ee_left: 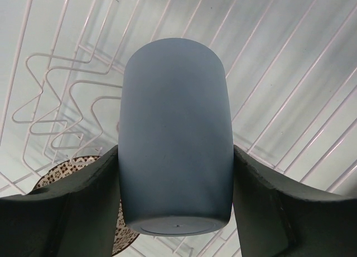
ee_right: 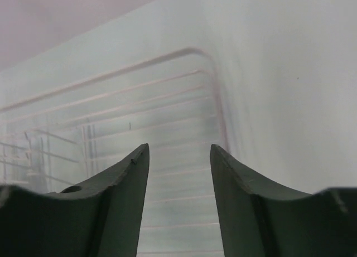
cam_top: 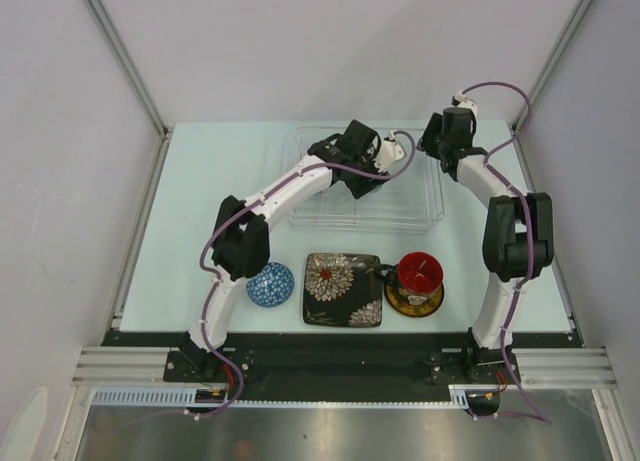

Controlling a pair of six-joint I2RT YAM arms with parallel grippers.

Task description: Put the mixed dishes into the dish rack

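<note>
Over the middle part of the dish rack (cam_top: 365, 203), the pale blue cup (ee_left: 175, 134) is up off the wires, clamped by the left gripper (ee_left: 175, 156). One dark finger (ee_left: 78, 209) presses each side of its body, and its flat base is turned toward the wrist camera. From above, that cup (cam_top: 393, 151) sits at about one o'clock from the rack's centre. In the left wrist view, white wires run beneath it and the beige lattice-patterned bowl (ee_left: 67, 170) peeks out at seven o'clock, low in the rack. At three o'clock from the cup, the right gripper (cam_top: 441, 133) hangs over the rack's far right corner. Its wrist camera shows the jaws apart with nothing between them, only the rounded corner wires below. Moving out to six o'clock from the rack, the black square floral plate (cam_top: 343, 289) lies flat on the table (cam_top: 190, 201). The small blue bowl (cam_top: 270, 284) is just beside the plate at nine o'clock. At three o'clock from the plate stands the dark floral mug with red inside (cam_top: 418, 273), on the yellow round saucer (cam_top: 414, 303).
</note>
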